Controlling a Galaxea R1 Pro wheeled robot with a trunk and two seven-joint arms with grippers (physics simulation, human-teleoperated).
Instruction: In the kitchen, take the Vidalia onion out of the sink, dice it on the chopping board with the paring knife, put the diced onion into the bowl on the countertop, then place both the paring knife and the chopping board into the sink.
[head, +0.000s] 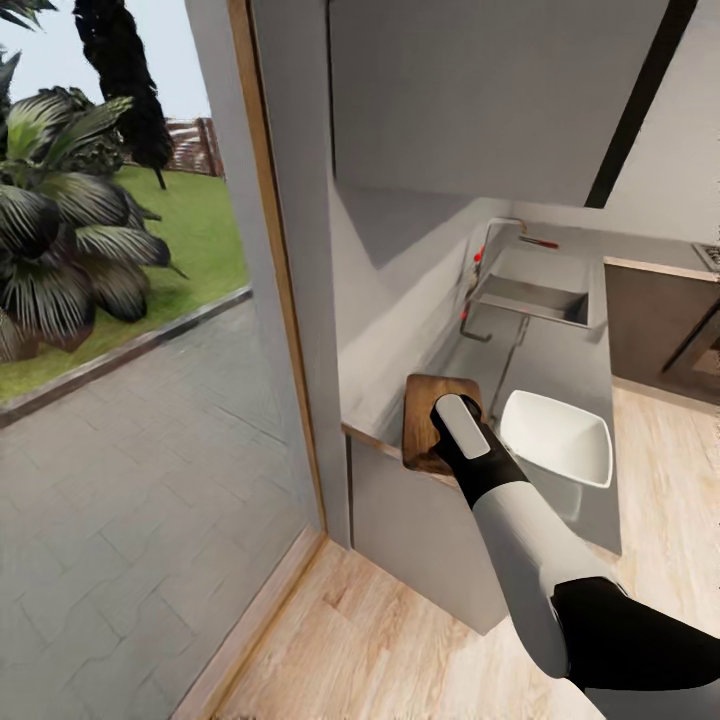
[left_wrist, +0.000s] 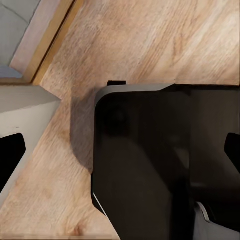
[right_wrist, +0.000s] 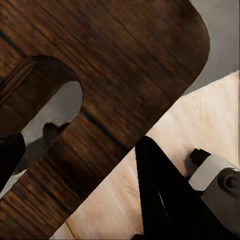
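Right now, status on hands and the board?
Right hand over chopping board, grip not visible. Board overhangs countertop edge, beside bowl. Left hand fingers apart above floor.

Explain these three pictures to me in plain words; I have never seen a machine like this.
This is a simulated wheeled robot with two arms. The big picture comes from its head camera, looking down at a grey countertop. Its right arm reaches to a brown chopping board at the counter's near end, which juts over the edge. A white bowl sits beside the board, and the sink lies further back. The right wrist camera shows the board close up, with its handle slot. Whether the jaws grip it, I cannot tell. The left wrist camera looks down at the wooden floor.
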